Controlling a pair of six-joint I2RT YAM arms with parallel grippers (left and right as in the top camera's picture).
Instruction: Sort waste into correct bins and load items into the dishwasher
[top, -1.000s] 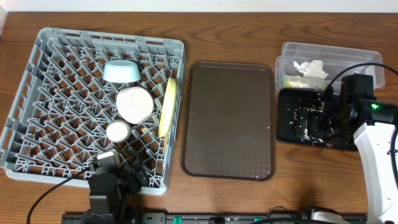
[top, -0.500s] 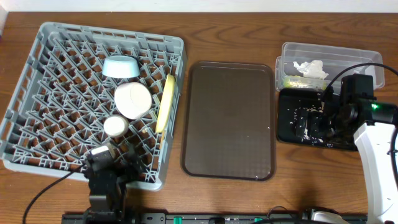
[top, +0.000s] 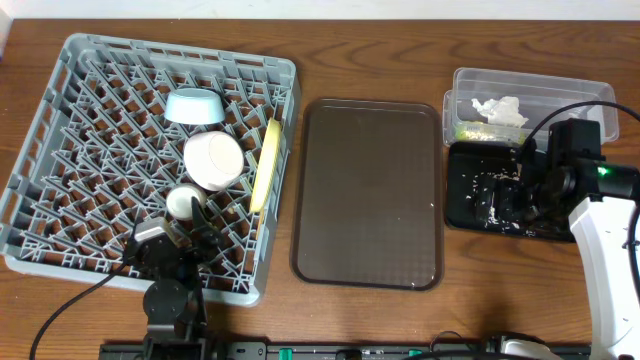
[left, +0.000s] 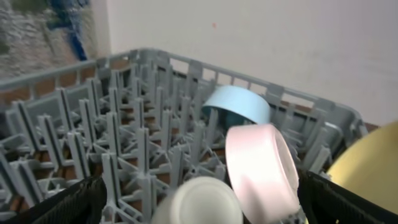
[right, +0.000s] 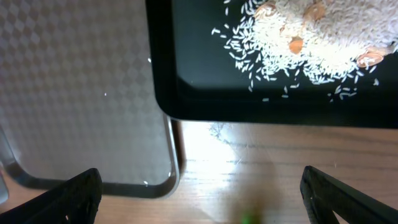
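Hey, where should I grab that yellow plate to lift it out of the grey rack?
Grip the upper rim of the yellow plate from straight above, a finger on each face. It stands on edge between the pegs of the grey rack, so that thin rim is what's exposed.

Left gripper (top: 180, 233) forward, dish rack (top: 60, 150) shifted (slightly)

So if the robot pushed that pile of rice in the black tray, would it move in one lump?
Probably not. The rice looks like loose separate grains, with strays lying spread around the pile, so it would likely scatter. The black tray looks glossy, so grains would probably slide easily.
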